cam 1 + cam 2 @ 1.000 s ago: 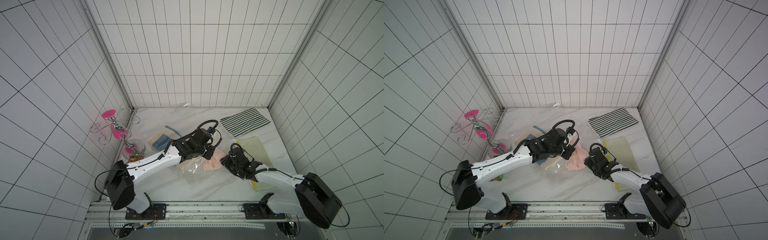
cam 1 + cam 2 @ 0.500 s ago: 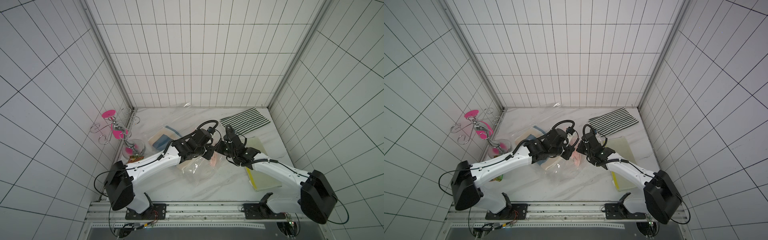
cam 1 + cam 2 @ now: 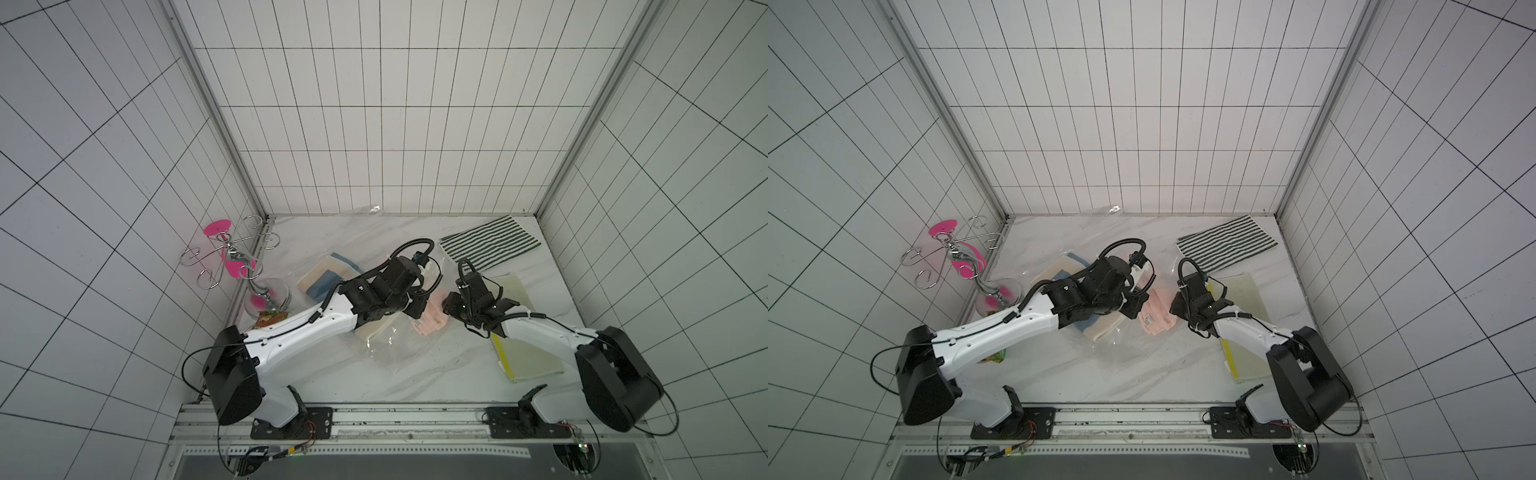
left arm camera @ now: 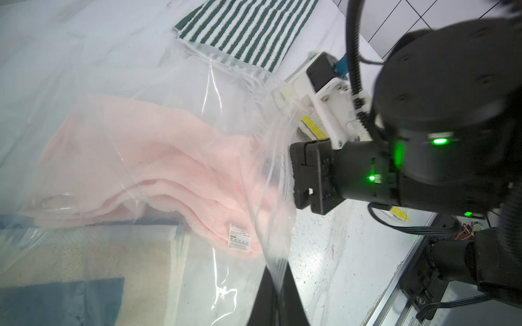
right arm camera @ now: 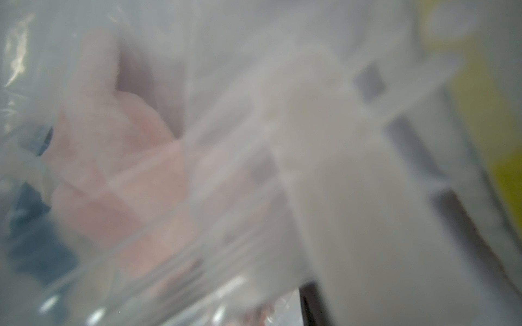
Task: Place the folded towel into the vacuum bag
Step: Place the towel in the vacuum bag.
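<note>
The vacuum bag point(image 3: 386, 353) point(image 3: 1121, 353) lies crinkled mid-table with a cream and blue towel point(image 3: 328, 278) inside. My left gripper point(image 3: 417, 308) point(image 4: 278, 299) is shut on the bag's rim and holds the mouth up. The folded towel point(image 3: 430, 324) point(image 3: 1156, 318) point(image 4: 158, 158) is pink and lies in the mouth, seen through plastic. My right gripper point(image 3: 448, 307) point(image 3: 1176, 309) point(image 4: 296, 175) sits at the towel's right end, jaws apart, nothing visibly between them. The right wrist view is blurred by plastic. Only one dark finger point(image 5: 309, 304) shows there.
A green-striped towel point(image 3: 490, 247) lies at the back right. A pale yellow-green cloth point(image 3: 525, 349) lies under my right arm. A wire stand with pink discs point(image 3: 232, 257) and a snack packet point(image 3: 270, 320) stand by the left wall. Tiled walls close three sides.
My right gripper swung up toward the bag's far rim half a second ago and has come back to the pink towel's right end. The left arm and the towel have moved slightly.
</note>
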You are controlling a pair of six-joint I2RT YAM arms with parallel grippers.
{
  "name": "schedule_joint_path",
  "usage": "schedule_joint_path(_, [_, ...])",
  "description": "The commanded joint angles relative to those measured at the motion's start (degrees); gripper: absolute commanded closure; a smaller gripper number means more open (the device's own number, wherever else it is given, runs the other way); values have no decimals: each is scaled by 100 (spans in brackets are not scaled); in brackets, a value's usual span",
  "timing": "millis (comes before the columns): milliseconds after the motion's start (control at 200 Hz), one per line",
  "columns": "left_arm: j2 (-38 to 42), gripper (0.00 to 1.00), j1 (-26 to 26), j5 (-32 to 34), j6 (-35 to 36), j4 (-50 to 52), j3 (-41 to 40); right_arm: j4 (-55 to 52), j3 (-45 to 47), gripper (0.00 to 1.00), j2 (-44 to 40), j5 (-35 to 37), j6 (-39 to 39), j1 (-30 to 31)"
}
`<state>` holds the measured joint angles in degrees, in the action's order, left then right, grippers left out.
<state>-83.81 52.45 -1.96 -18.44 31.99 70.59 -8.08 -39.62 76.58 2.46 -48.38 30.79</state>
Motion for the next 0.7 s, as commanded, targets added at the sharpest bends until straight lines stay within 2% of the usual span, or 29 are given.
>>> schedule_joint_path(0, [207, 100, 11, 45, 14, -225, 96, -1202, -128, 38, -716, 407, 594, 48])
schedule_joint_path(50, [205, 100, 11, -3, -20, -275, 104, -1645, -191, 39, -969, 452, 660, 104])
schedule_joint_path(95, [202, 100, 13, -60, -78, -319, 104, -1779, -103, 45, -1205, 389, 558, 299])
schedule_joint_path(120, [199, 100, 12, -85, -117, -336, 117, -1686, 10, 52, -1293, 347, 379, 431])
schedule_joint_path(150, [181, 100, 12, -115, -166, -357, 125, -1384, 200, 65, -1369, 217, 125, 613])
schedule_joint_path(215, [137, 100, 11, -176, -230, -374, 181, -194, 648, 88, -1289, -10, -516, 969])
schedule_joint_path(280, [87, 100, 14, -235, -253, -353, 259, 781, 761, 98, -943, 160, -852, 1240])
schedule_joint_path(420, [75, 100, 20, -291, -281, -177, 328, 2685, 645, 99, 178, 657, -1249, 1375])
schedule_joint_path(490, [106, 100, 29, -273, -295, -136, 318, 3707, 678, 95, 782, 929, -1439, 1337])
schedule_joint_path(560, [128, 100, 40, -184, -275, -97, 324, 4057, 491, 86, 1384, 1098, -1623, 1215])
schedule_joint_path(645, [130, 100, 54, -146, -257, -79, 300, 4304, 184, 70, 2016, 746, -1885, 1012])
schedule_joint_path(700, [113, 100, 64, -154, -253, -78, 285, 4381, 62, 63, 2323, 503, -2060, 930])
